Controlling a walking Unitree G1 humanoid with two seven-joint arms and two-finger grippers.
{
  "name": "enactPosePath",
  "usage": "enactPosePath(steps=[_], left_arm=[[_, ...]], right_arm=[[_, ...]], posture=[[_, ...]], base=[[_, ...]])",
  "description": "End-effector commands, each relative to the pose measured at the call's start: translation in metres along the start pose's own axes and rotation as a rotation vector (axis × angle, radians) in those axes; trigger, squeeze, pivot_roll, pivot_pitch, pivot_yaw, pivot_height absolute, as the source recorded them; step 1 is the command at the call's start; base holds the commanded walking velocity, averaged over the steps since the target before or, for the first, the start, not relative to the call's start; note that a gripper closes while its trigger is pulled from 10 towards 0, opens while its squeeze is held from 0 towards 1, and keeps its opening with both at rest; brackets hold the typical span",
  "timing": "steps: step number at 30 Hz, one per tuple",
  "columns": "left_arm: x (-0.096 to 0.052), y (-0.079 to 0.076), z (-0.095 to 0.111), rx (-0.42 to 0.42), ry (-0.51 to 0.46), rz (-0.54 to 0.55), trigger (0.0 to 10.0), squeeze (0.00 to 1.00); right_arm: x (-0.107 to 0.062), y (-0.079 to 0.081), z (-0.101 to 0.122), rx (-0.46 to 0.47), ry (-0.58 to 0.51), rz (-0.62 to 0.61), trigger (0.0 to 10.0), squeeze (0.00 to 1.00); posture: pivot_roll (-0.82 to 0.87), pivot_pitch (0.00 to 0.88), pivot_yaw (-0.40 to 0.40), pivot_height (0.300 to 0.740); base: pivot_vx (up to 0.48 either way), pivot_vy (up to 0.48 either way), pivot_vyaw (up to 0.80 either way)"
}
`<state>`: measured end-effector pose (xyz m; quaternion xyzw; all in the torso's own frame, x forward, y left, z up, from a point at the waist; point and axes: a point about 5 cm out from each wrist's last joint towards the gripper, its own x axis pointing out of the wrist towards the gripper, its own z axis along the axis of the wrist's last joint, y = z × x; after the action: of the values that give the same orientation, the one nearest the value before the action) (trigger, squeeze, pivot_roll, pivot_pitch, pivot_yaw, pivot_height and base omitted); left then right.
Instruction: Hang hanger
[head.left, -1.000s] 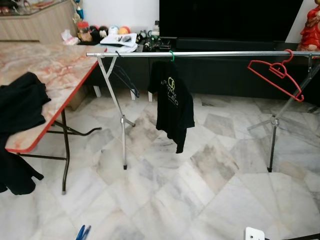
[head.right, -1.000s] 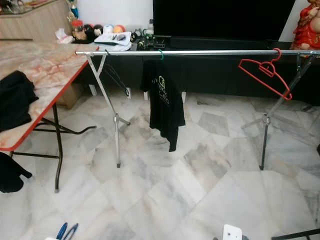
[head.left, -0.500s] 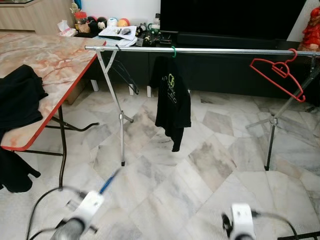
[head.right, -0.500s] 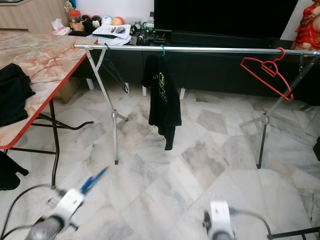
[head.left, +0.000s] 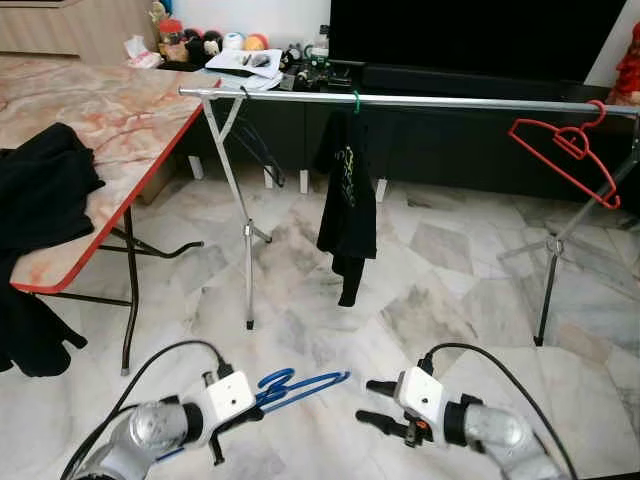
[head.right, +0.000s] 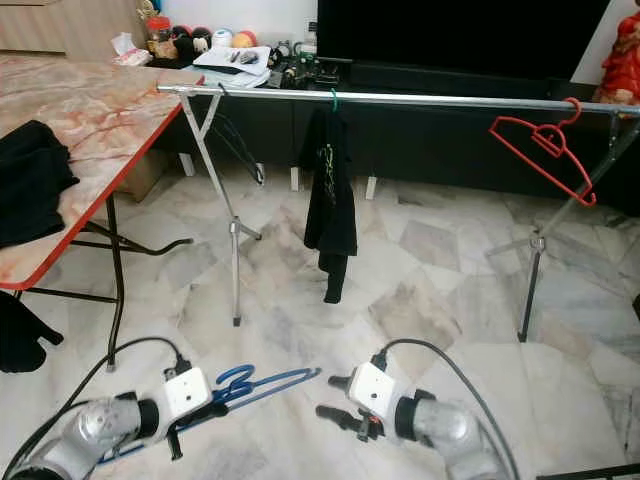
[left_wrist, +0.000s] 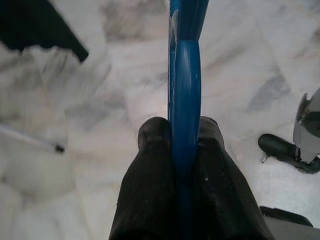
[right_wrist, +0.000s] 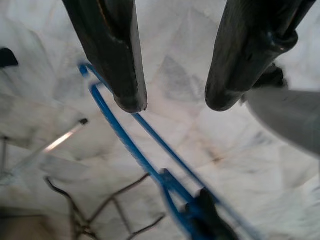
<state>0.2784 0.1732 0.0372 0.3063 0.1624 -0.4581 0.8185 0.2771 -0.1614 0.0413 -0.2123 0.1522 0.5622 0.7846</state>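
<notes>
Hanger (head.left: 300, 385) in blue sits clamped in the left gripper (head.left: 240, 408) well below the rail (head.left: 420, 101), right gripper (head.left: 372, 402) spread empty beside it, so lift hook-first toward the rail's bare stretch.

A long silver metal clothes rail (head.left: 420, 101) spans the room ahead, with a black T-shirt (head.left: 348, 205) hanging near its middle and a red plastic hanger (head.left: 562, 155) toward its right end. A marble-topped folding table (head.left: 95, 125) stands left, dark clothing (head.left: 45, 190) on it.
</notes>
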Motion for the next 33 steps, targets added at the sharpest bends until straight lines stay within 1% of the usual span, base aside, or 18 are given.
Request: enactPosePath(steps=[1,2,3,5,8,10,12,13,14,16,19,25,28,33], left_arm=[[0.001,0.000,0.010,0.024,-0.023,-0.046,10.0,0.00],[0.001,0.000,0.010,0.024,-0.023,-0.046,10.0,0.00],[0.002,0.001,0.017,0.042,-0.040,-0.068,10.0,0.00],[0.002,0.002,0.021,0.061,-0.047,-0.086,10.0,0.00],[0.002,0.001,0.028,0.130,-0.040,-0.136,10.0,0.00],[0.001,0.002,0.033,0.181,-0.031,-0.159,10.0,0.00],[0.000,0.002,0.036,0.196,-0.026,-0.173,10.0,0.00],[0.000,0.002,0.039,0.225,-0.026,-0.187,10.0,0.00],[0.000,0.002,0.040,0.235,-0.025,-0.195,10.0,0.00],[0.001,0.002,0.042,0.274,-0.006,-0.213,10.0,0.00],[0.002,0.001,0.044,0.272,-0.018,-0.218,10.0,0.00],[0.006,-0.001,0.050,0.286,-0.028,-0.250,10.0,0.00],[0.011,0.000,0.058,0.309,-0.038,-0.246,10.0,0.00],[0.013,0.005,0.066,0.351,-0.044,-0.244,10.0,0.00]], right_arm=[[0.004,0.003,0.003,-0.045,0.007,0.073,10.0,0.00],[0.004,0.003,0.003,-0.045,0.007,0.073,10.0,0.00],[0.006,0.004,0.005,-0.097,0.018,0.107,10.0,0.00],[0.008,0.006,0.006,-0.131,0.023,0.129,10.0,0.00],[0.008,0.008,0.009,-0.245,0.053,0.170,10.0,0.00],[0.008,0.008,0.012,-0.306,0.059,0.183,10.0,0.00],[0.008,0.007,0.012,-0.326,0.060,0.189,10.0,0.00],[0.009,0.005,0.013,-0.369,0.077,0.174,10.0,0.00],[0.009,0.003,0.014,-0.388,0.083,0.160,10.0,0.00],[0.011,-0.006,0.021,-0.400,0.056,0.083,10.0,0.00],[0.012,-0.011,0.025,-0.396,0.039,0.033,10.0,0.00],[0.017,-0.013,0.029,-0.417,0.025,-0.020,10.0,0.00],[0.024,-0.005,0.023,-0.358,0.025,0.050,10.0,0.00],[0.028,0.001,0.019,-0.355,0.042,0.091,10.0,0.00]], posture=[[-0.04,0.079,0.004,0.721],[-0.04,0.079,0.004,0.721],[-0.03,0.085,-0.001,0.721],[-0.03,0.086,-0.002,0.721],[-0.03,0.090,-0.008,0.721],[-0.03,0.094,-0.011,0.721],[-0.03,0.096,-0.014,0.721],[-0.02,0.097,-0.015,0.721],[-0.02,0.098,-0.016,0.721],[-0.02,0.099,-0.016,0.721],[-0.03,0.102,-0.018,0.721],[-0.02,0.103,-0.018,0.721],[-0.02,0.101,-0.024,0.721],[-0.01,0.102,-0.027,0.721]], base=[[0.000,0.000,0.00],[0.000,0.000,0.00],[0.000,0.000,0.00],[0.000,0.000,0.00],[0.000,0.000,0.00],[0.000,0.000,0.00],[0.000,0.000,0.00],[0.000,0.000,0.00],[0.000,0.000,0.00],[0.000,0.000,0.00],[0.000,0.000,0.00],[0.000,0.000,0.00],[0.000,0.000,0.00],[0.000,0.000,0.00]])
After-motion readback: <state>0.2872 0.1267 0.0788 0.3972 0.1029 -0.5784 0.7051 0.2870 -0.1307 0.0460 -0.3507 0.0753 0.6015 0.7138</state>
